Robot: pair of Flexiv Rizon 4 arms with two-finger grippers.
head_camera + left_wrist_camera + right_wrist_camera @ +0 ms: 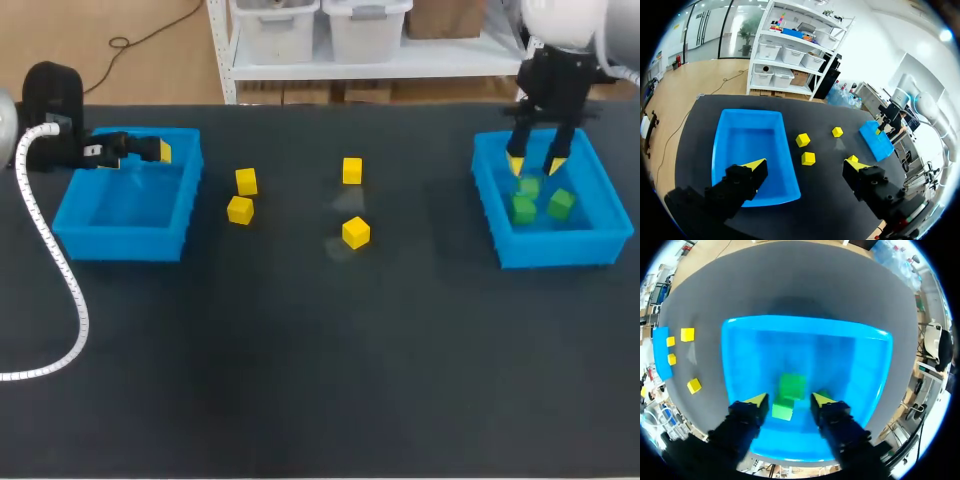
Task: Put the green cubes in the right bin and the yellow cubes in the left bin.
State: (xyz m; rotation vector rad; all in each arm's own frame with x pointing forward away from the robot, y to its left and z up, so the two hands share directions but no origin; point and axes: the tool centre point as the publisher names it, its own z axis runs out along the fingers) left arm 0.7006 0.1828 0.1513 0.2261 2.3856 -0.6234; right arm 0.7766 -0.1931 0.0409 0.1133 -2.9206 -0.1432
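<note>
My right gripper (536,165) hangs open over the right blue bin (552,250), which holds three green cubes (523,209). In the right wrist view one green cube (783,409) lies on the bin floor (805,347) under the gap between the fingers (758,400), another (792,385) just ahead, and a third is partly hidden by a finger. My left gripper (160,152) stands wide open (805,167) over the back of the empty left bin (120,205). Several yellow cubes (246,181) (240,210) (352,170) (355,232) lie on the black table between the bins.
The left arm's white cable (50,250) trails down the table's left side. In the left wrist view the yellow cubes (808,158) lie beyond the left bin (750,135), with the right bin (877,142) farther off.
</note>
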